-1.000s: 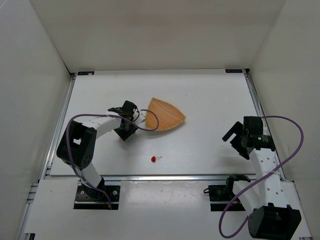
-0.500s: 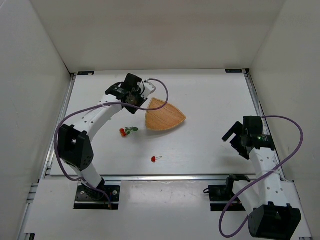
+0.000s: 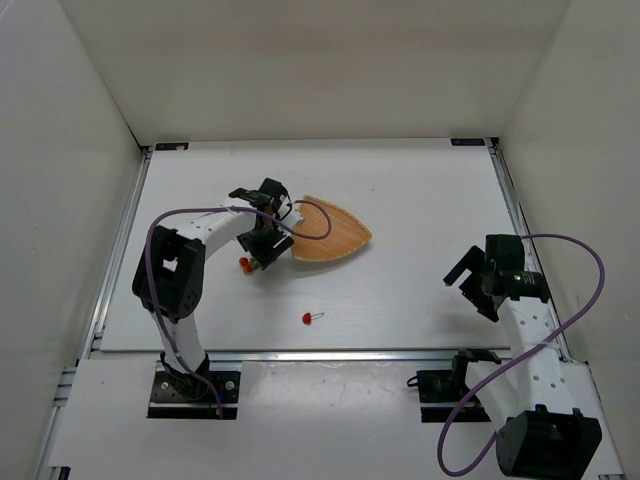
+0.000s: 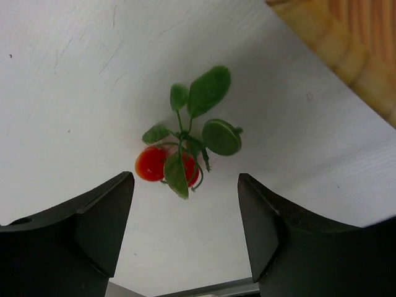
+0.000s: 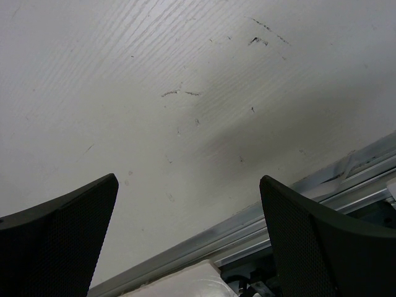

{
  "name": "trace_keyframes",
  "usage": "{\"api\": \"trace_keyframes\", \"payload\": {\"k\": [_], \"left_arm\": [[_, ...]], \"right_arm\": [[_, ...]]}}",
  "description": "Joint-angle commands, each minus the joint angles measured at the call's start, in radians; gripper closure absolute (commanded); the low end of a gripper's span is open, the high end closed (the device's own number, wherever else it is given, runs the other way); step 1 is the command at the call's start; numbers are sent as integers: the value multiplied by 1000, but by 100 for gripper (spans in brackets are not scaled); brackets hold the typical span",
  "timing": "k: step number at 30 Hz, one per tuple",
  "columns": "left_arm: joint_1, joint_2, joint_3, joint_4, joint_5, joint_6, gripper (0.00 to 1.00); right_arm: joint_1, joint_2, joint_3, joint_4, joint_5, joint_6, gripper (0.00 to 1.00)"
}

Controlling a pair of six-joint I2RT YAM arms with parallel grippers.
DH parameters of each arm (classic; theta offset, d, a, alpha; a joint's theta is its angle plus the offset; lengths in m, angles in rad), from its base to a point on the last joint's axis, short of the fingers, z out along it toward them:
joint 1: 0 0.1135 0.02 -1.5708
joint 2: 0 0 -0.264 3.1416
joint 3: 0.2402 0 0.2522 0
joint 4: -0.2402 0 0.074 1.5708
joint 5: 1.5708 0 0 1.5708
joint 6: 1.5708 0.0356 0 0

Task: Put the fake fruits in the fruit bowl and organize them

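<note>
Our left gripper (image 4: 184,182) has come back down over the cherry pair (image 4: 162,164), which lies just ahead of its wide-open, empty jaws; the fruit bowl (image 4: 346,49) is further ahead. We judge that grasping comes next.

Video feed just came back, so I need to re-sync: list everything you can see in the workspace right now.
bowl: 1, light orange-brown wood, empty, mid-table.
cherry pair: 1, red with green leaves, on the table just left of the bowl.
single cherry: 1, red, thin stem, on the table nearer the arm bases than the bowl.
table: 1, white, walled on three sides.
left gripper: 1, black, open, one finger either side of the cherry pair, not touching it.
right gripper: 1, black, open, empty, over bare table near the right edge.
</note>
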Motion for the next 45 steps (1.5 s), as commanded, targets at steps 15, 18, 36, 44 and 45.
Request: {"api": "trace_keyframes", "payload": {"k": [15,18,36,44,45], "left_arm": [[73,71,22,67,101,-38,79],[73,59,22,67,111,-47,90],[-111,-3,393,-14,164,-78,90],[-154,192,585,-25,184,-78,54],[-163,204,599,-25,184,-78,36]], "right_arm": [[-3,-19,9,-6,9,-10,1],[-3,-19,9,-6,9,-10,1],[6,9,-11,25,-42,-1,1],[124,-11,8,53,-51,-41,1],[168,-34,8,69,-60,-41,1]]}}
